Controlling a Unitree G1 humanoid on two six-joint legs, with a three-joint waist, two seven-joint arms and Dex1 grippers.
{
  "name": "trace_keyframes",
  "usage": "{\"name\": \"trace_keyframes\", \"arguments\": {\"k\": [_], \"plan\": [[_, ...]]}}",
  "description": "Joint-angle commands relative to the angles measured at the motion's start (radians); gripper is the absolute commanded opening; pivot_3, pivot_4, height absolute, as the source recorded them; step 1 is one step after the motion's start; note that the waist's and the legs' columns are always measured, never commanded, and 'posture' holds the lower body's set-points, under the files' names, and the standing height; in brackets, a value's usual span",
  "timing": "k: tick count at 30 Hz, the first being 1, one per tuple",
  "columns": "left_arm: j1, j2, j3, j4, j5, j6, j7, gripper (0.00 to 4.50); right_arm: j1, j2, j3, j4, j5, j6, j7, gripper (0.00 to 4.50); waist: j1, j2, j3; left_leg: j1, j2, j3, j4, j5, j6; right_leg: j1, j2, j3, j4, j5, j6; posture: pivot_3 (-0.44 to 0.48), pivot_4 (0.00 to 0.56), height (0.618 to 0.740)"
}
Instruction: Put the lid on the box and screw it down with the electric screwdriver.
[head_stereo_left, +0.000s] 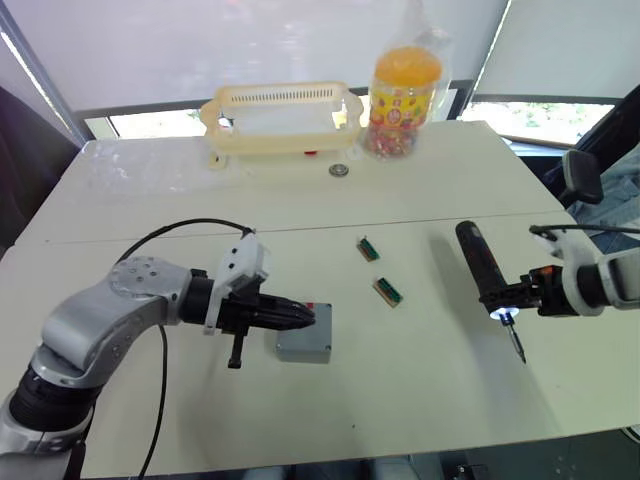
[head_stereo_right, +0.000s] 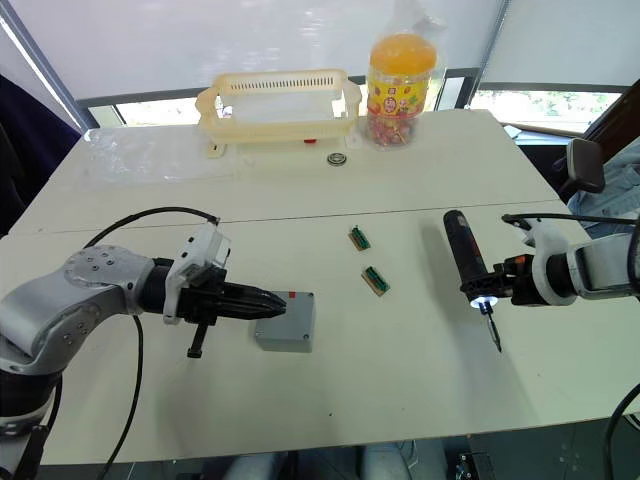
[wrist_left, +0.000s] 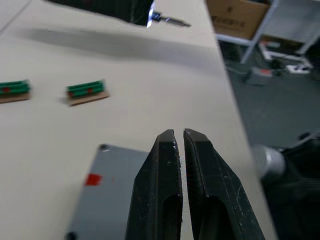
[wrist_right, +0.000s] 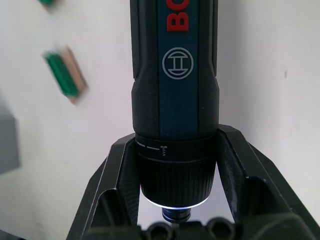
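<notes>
While the right pincer (head_stereo_right: 497, 288) grips the long black electric screwdriver (head_stereo_right: 467, 258) near its lit tip, the tool's thin metal bit slants down toward the white table (head_stereo_right: 400, 180). The left pincer (head_stereo_left: 305, 316), clenched on nothing, rests its black fingertips (wrist_left: 172, 145) over the flat grey plastic lid (head_stereo_left: 306, 335), which sits on the box. Two small green connector strips (head_stereo_left: 386, 290) lie between the arms.

lid (head_stereo_right: 285, 322) on box (closed) | electric screwdriver (head_stereo_right: 467, 256) lit, tilted
</notes>
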Motion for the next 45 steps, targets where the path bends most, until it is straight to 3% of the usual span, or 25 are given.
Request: {"name": "trace_keyframes", "arguments": {"k": [1,5,9,11,14,17,21,25,28,34,38,45], "plan": [[-0.016,0.002,0.012,-0.047,-0.019,0.002,0.03,0.26,-0.021,-0.021,0.003,-0.017,-0.033,0.007,0.037,1.74,0.001,0.0,0.0,0.0,0.0,0.0,0.002,0.0,0.0,0.001,0.0,0.0,0.0,0.0,0.0,0.0,0.15,0.74],[0.005,-0.003,0.0,-0.041,-0.002,-0.007,0.066,0.26,-0.017,0.003,0.018,-0.003,-0.101,0.007,0.055,1.74,0.001,0.0,0.0,0.0,-0.001,0.0,0.005,0.0,0.0,0.002,0.0,0.0,0.001,0.001,0.001,0.0,0.15,0.74],[0.044,0.004,0.013,-0.029,0.001,-0.01,0.085,0.26,-0.009,0.022,0.016,-0.031,-0.181,0.006,0.082,3.69,-0.001,0.0,0.0,0.001,-0.001,0.001,0.006,0.0,0.0,0.002,0.0,0.001,0.003,0.001,0.001,0.0,0.15,0.74],[0.068,0.007,0.027,-0.013,0.007,-0.016,0.097,0.26,-0.013,0.029,0.003,-0.034,-0.209,0.006,0.098,4.44,0.0,0.0,0.0,0.001,-0.001,0.001,0.007,0.0,0.0,0.002,0.001,0.001,0.004,0.001,0.001,0.0,0.15,0.74],[0.094,-0.005,0.057,0.021,0.011,-0.025,0.128,0.26,-0.011,0.032,-0.016,-0.057,-0.262,-0.024,0.121,4.44,0.001,0.0,0.0,0.001,-0.001,0.001,0.011,0.0,0.0,0.002,0.001,0.001,0.007,0.001,0.001,0.0,0.15,0.74],[0.112,-0.054,0.135,0.101,0.028,-0.041,0.235,0.26,-0.026,0.017,-0.019,-0.124,-0.388,-0.282,0.217,4.44,0.001,0.0,0.0,0.003,-0.001,0.002,0.014,0.0,0.0,0.002,0.0,0.003,0.012,0.001,0.001,0.0,0.15,0.74],[0.157,-0.1,0.211,0.138,0.051,-0.048,0.345,0.26,-0.04,0.122,-0.137,-0.224,-0.354,-0.421,0.295,4.44,-0.007,0.0,0.0,0.005,-0.001,0.002,0.015,0.001,-0.001,0.003,0.001,0.003,0.016,0.001,0.0,0.0,0.15,0.74],[0.308,-0.153,0.235,0.075,0.088,-0.06,0.45,0.26,0.213,0.274,-0.08,-0.644,-0.375,-0.593,0.333,4.44,-0.002,-0.006,-0.005,0.006,0.002,-0.001,0.012,0.0,0.0,0.003,0.004,0.003,0.018,0.001,0.0,0.0,0.15,0.74],[0.389,-0.179,0.239,0.04,0.1,-0.069,0.486,0.26,0.331,0.346,0.018,-0.773,-0.492,-0.716,0.329,4.44,0.007,-0.006,-0.004,0.002,0.002,-0.006,0.011,0.0,-0.001,-0.001,0.003,0.003,0.018,0.001,-0.001,0.0,0.15,0.74],[0.508,-0.195,0.187,-0.01,0.151,-0.106,0.507,0.26,0.412,0.482,0.21,-0.706,-0.745,-0.907,0.291,4.44,0.02,-0.008,-0.005,0.01,-0.003,-0.003,0.016,0.002,-0.004,0.012,-0.003,0.005,0.01,0.003,-0.003,0.0,0.15,0.74],[0.487,-0.205,0.111,0.023,0.199,-0.144,0.493,0.26,0.393,0.54,0.275,-0.636,-0.847,-0.964,0.294,4.44,0.023,-0.008,-0.005,0.019,-0.001,-0.003,0.015,0.002,-0.004,0.019,-0.001,0.004,0.012,0.003,-0.004,0.0,0.15,0.74],[0.398,-0.207,0.022,0.119,0.259,-0.206,0.439,0.26,0.391,0.586,0.337,-0.595,-0.964,-0.986,0.311,4.44,0.015,-0.008,-0.005,0.02,-0.001,-0.003,0.014,0.002,-0.004,0.017,0.001,0.004,0.016,0.003,-0.004,0.0,0.15,0.74]]}}
